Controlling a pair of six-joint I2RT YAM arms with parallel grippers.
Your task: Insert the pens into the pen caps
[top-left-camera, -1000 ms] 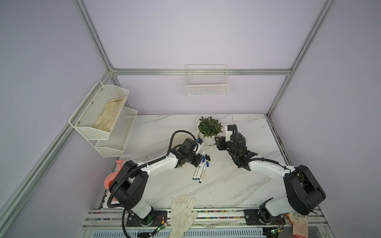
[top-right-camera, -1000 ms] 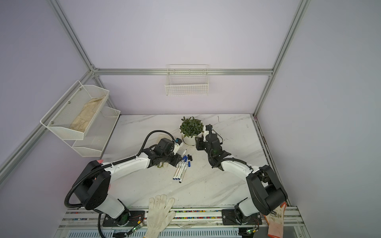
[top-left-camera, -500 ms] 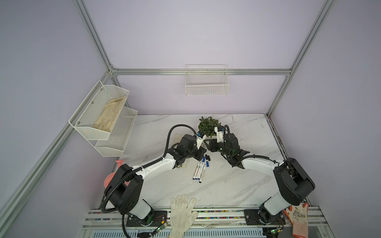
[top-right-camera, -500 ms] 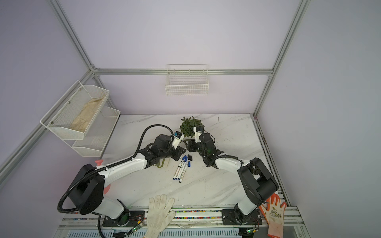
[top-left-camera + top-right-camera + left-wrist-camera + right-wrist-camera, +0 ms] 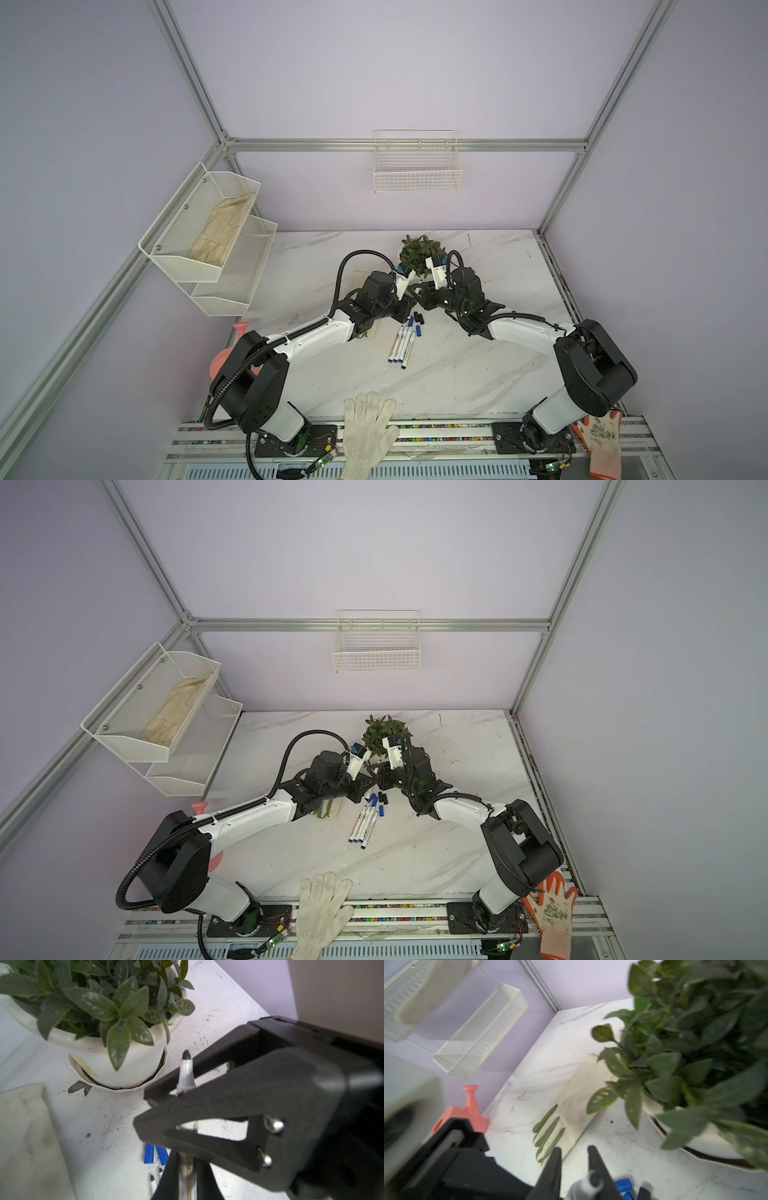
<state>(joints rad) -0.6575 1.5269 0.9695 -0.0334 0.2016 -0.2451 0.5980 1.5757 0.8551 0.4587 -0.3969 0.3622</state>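
My left gripper [image 5: 187, 1169] is shut on a white pen [image 5: 186, 1076] with a bare black nib, held off the table in front of the plant. My right gripper [image 5: 574, 1149] faces it, and its black fingers [image 5: 207, 1105] are closing round the same pen's front part, just behind the nib [image 5: 588, 1185]. In both top views the two grippers meet [image 5: 409, 305] [image 5: 420, 297]. Four more pens [image 5: 401, 345] lie side by side on the marble. Blue pen caps [image 5: 411, 321] and black pen caps [image 5: 421, 318] lie loose beside their tips.
A potted plant [image 5: 422, 253] stands right behind both grippers. A cream cloth with olive-green strips [image 5: 548, 1126] lies under the left arm. A white glove [image 5: 368, 432] and an orange glove [image 5: 602, 440] hang over the front rail. A wire rack [image 5: 208, 241] is mounted at the left.
The left gripper lifted the pen towards the plant. The right gripper swung left to meet it and is closing its jaws on the pen.
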